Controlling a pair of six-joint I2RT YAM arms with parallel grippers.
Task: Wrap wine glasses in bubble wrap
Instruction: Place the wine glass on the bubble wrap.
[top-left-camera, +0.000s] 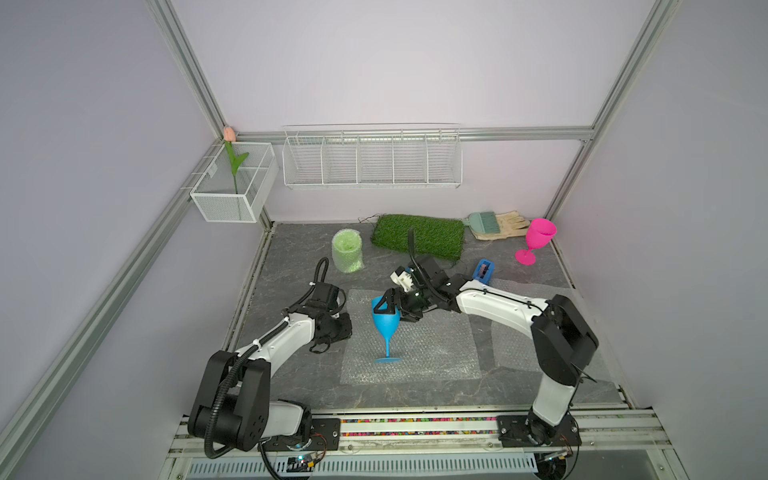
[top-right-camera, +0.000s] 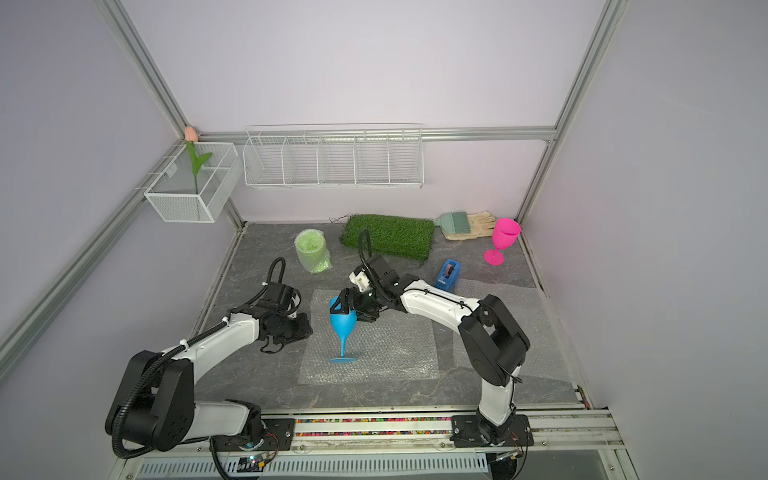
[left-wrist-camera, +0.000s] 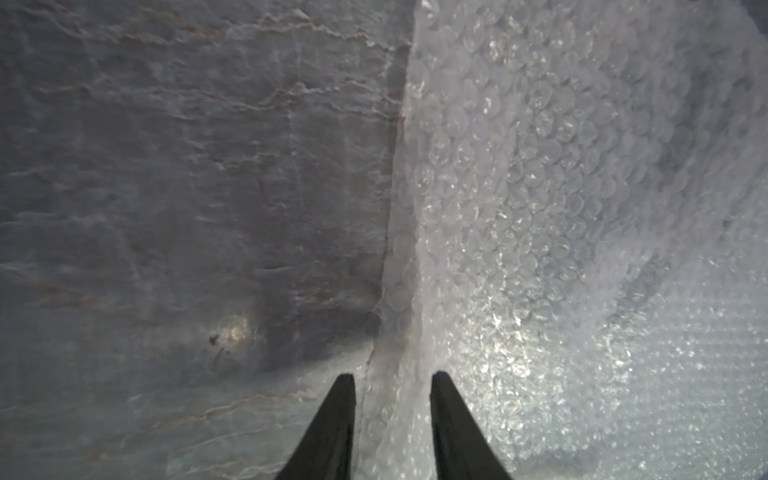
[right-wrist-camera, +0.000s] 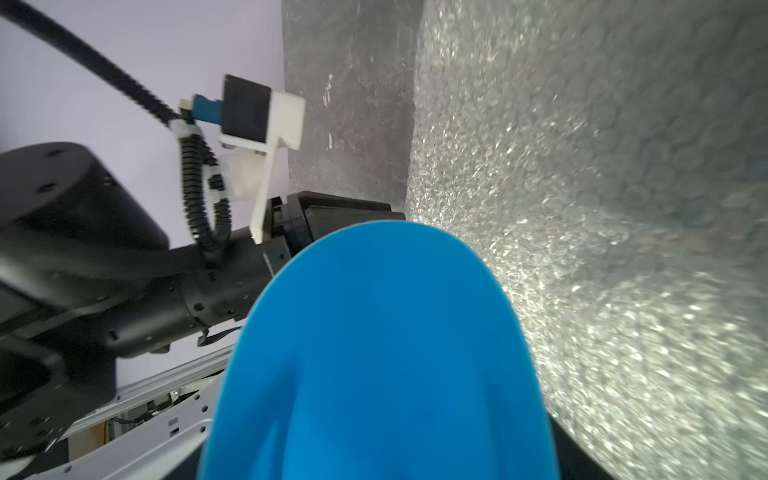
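A sky blue wine glass (top-left-camera: 386, 322) (top-right-camera: 343, 322) is held tilted over a flat sheet of bubble wrap (top-left-camera: 432, 353) (top-right-camera: 395, 353). My right gripper (top-left-camera: 384, 307) (top-right-camera: 343, 306) is shut on its bowl; that bowl (right-wrist-camera: 382, 353) fills the right wrist view and hides the fingers. My left gripper (top-left-camera: 343, 330) (left-wrist-camera: 392, 376) is low at the sheet's left edge. Its jaws stand a little apart, with the lifted edge of the wrap (left-wrist-camera: 519, 187) between them. A lime green wine glass wrapped in bubble wrap (top-left-camera: 347, 251) stands at the back left. A hot pink one (top-left-camera: 538, 237) stands bare at the back right.
A second bubble wrap sheet (top-left-camera: 515, 345) lies under the right arm. A green grass mat (top-left-camera: 417, 237), a blue tape dispenser (top-left-camera: 484, 270), a brush and a glove (top-left-camera: 498, 224) sit along the back. A wire rack (top-left-camera: 372, 158) and a mesh box (top-left-camera: 232, 187) hang on the walls.
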